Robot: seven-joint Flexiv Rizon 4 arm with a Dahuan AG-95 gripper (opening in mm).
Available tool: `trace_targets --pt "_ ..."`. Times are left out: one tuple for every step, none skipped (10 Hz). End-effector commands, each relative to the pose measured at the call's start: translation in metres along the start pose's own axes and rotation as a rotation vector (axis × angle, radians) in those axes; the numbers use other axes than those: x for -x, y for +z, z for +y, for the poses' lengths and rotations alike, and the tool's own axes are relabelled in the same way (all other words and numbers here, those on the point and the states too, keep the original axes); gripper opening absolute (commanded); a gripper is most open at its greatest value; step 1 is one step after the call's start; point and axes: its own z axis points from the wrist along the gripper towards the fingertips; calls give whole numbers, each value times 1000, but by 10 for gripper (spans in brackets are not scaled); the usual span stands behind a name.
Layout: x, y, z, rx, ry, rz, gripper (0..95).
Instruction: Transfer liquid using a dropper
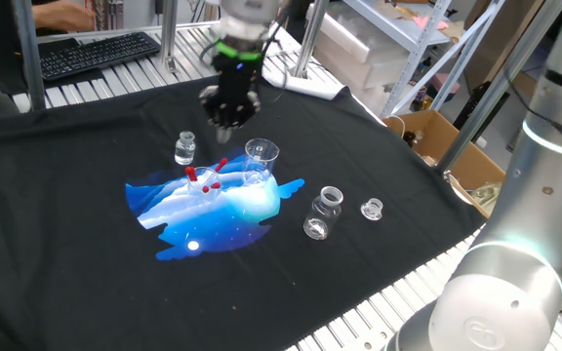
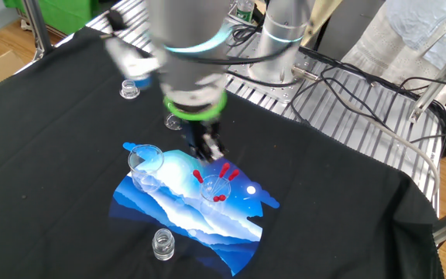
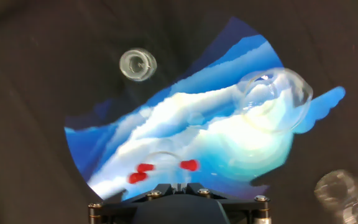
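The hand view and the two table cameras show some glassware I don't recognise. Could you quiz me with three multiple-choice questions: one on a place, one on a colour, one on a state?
1. Where does the glass holding the droppers stand?
A. On the bare black cloth
B. On the blue and white print
C. On a keyboard

2. What colour are the droppers' bulbs?
A. Red
B. Green
C. Yellow

3. How are the fingers of the gripper set?
A. Spread wide open
B. Shut together
C. Clamped round a small jar

Answers: 1 B, since both table cameras show the glass ringed by the blue and white patch. 2 A, since the bulbs show red in all three views. 3 B, since the fingers sit closed together above the glassware, away from any jar.
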Motion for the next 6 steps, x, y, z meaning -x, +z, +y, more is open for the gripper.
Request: trace_targets --pt "6 -16 -38 -24 -230 14 0" --pt "5 -17 -44 -31 -263 13 0" --pt "-1 -17 -58 -38 -317 11 0" --pt "-5 -17 -62 -53 -336 6 0" --pt "-8 -17 -66 -59 -347 3 0" --pt "-10 -17 -68 -56 -350 3 0"
